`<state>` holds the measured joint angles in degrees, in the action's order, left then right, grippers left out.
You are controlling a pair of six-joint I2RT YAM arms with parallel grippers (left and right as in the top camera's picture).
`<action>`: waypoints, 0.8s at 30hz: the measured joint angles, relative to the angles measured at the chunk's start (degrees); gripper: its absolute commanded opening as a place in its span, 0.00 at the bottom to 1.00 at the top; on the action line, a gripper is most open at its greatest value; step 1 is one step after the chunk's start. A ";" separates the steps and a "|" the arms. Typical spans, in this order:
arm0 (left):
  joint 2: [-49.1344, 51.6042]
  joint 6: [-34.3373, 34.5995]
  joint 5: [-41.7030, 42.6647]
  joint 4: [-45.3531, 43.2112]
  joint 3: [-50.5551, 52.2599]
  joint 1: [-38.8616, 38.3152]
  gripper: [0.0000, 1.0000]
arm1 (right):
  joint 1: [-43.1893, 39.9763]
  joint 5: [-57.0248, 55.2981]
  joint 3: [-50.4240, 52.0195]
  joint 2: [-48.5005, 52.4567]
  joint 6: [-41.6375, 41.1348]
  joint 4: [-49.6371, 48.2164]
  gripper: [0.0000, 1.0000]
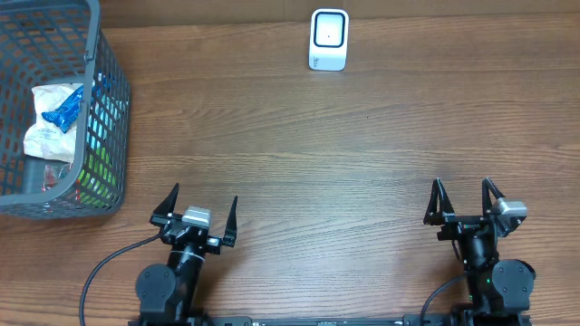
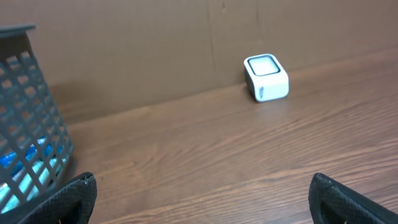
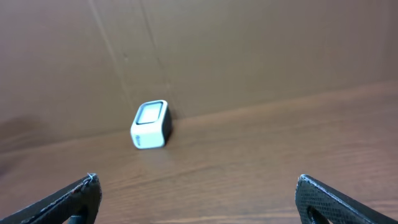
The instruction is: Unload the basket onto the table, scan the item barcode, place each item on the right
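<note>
While nothing is held, the grey mesh basket [image 1: 107, 100] stands on the bench [image 1: 317, 154] far to the left of the scanner and a little nearer the arms. Inside it lies a white packet [image 1: 47, 134] with a blue wrapper [image 1: 65, 109] on top of it. Something green shows through the basket's wall, too hidden to name. Both sit well apart from the scanner, and nothing touches them.

Next, the left fingers [image 1: 168, 204] hang well above the bench, left of the scanner and well short of it, spread wide with only bare wood between them. In the left wrist view the two dark tips [image 2: 68, 202] frame the bottom corners, the basket's wall [image 2: 31, 124] at the left edge and the scanner [image 2: 266, 76] ahead to the right.

At the far edge of the bench stands the scanner [image 1: 328, 39], a small white box with its pale window facing up and toward the arms.

Finally, the right fingers [image 1: 436, 201] sit right of the scanner and equally far back from it, also spread wide and empty. Seen from the right wrist, their tips [image 3: 68, 199] flank the view, and the scanner [image 3: 151, 124] lies ahead to the left against the brown back wall [image 3: 249, 50].
</note>
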<state>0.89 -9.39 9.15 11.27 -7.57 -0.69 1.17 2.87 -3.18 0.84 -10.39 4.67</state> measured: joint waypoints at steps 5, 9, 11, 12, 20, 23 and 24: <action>2.14 0.09 0.13 5.31 -7.34 0.00 1.00 | 0.00 1.27 -6.54 0.00 0.44 5.07 1.00; 6.27 0.24 0.33 8.50 -12.57 0.00 1.00 | 0.00 1.44 -12.96 0.37 1.95 12.13 1.00; 9.70 0.24 0.52 10.82 -16.33 0.00 1.00 | 0.00 1.60 -16.26 1.22 2.82 15.37 1.00; 11.39 0.24 0.55 11.76 -18.21 0.00 1.00 | 0.00 1.68 -18.40 1.99 3.37 17.00 1.00; 28.59 0.24 1.07 24.63 -38.16 0.00 1.00 | 0.00 1.68 -31.80 11.10 5.29 24.15 1.00; 34.49 0.24 1.73 30.10 -45.81 0.00 1.00 | 0.02 1.79 -37.03 16.74 5.73 28.06 1.00; 36.68 0.24 1.84 32.30 -48.87 0.00 1.00 | 0.00 1.77 -38.64 18.80 5.84 28.83 1.00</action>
<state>37.56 -9.15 10.98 43.57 -56.45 -0.69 1.17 4.64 -41.82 19.64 -4.56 33.50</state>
